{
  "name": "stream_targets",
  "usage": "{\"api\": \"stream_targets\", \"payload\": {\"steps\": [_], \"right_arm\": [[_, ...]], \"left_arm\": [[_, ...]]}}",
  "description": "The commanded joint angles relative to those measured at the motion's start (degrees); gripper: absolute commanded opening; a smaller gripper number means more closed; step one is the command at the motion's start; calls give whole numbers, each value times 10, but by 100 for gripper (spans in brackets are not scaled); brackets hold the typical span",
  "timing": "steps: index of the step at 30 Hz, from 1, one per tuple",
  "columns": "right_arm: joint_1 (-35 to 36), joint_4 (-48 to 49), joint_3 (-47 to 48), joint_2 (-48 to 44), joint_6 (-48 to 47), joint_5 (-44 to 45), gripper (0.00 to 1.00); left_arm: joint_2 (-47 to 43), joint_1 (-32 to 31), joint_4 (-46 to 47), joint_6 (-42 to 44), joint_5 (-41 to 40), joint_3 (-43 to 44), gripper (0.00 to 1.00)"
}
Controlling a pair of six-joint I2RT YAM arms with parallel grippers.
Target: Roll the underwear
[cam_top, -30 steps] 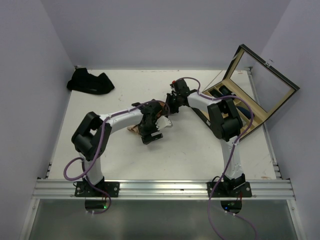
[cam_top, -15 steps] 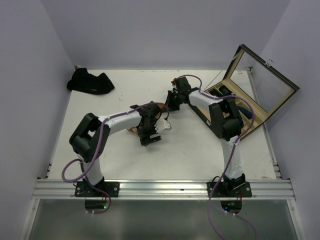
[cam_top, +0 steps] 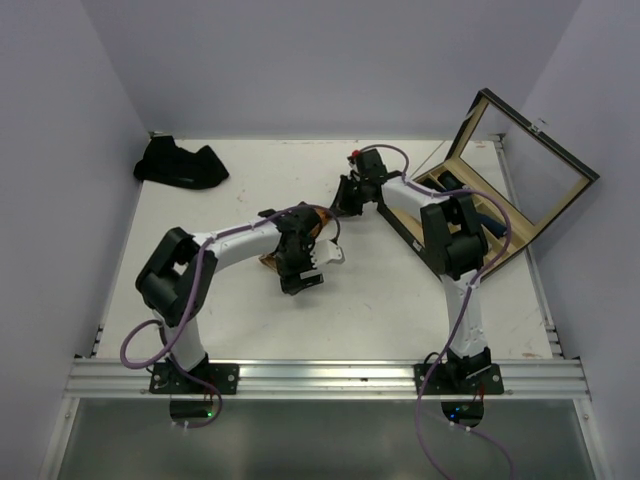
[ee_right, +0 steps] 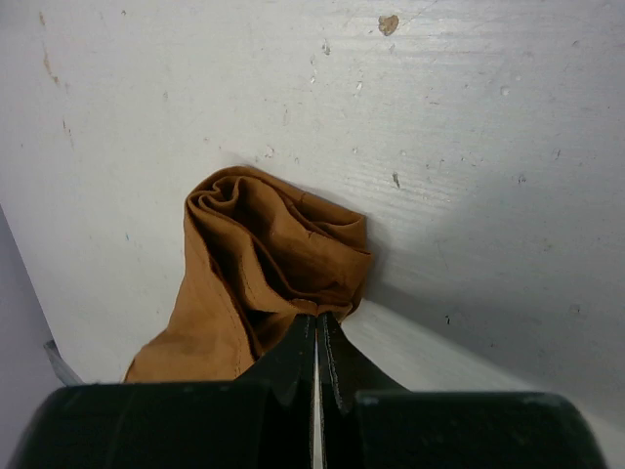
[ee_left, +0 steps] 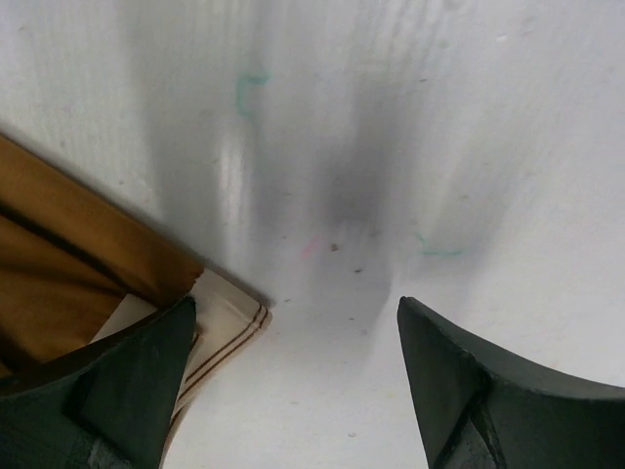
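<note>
One rust-orange underwear (ee_right: 264, 254), soft, light and floppy, lies mid-frame on the bench (cam_top: 380, 300). The right claw (ee_right: 314, 327) pinches its bunched end. The left claw (ee_left: 293, 313) gapes over the firmer waistband (ee_left: 225, 318).

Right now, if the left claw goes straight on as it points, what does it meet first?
Probably the bare table between the left claw's open fingers. One finger hangs over the cream waistband corner of the underwear, so cloth could come first; depth unclear.

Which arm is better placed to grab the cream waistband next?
Left, probably. The left tool is open over the waistband corner; the right tool is shut on the underwear.
</note>
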Motion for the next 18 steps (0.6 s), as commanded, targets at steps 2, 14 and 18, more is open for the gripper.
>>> {"api": "stream_targets", "payload": {"steps": [2, 14, 18], "right_arm": [[-3, 9, 20, 13, -11, -5, 0], [-6, -26, 22, -49, -65, -4, 49], [-8, -39, 16, -91, -92, -27, 41]], "left_arm": [[-54, -3, -26, 15, 123, 27, 87], [-149, 137, 42, -154, 247, 85, 62], [-172, 248, 61, -176, 242, 53, 37]]}}
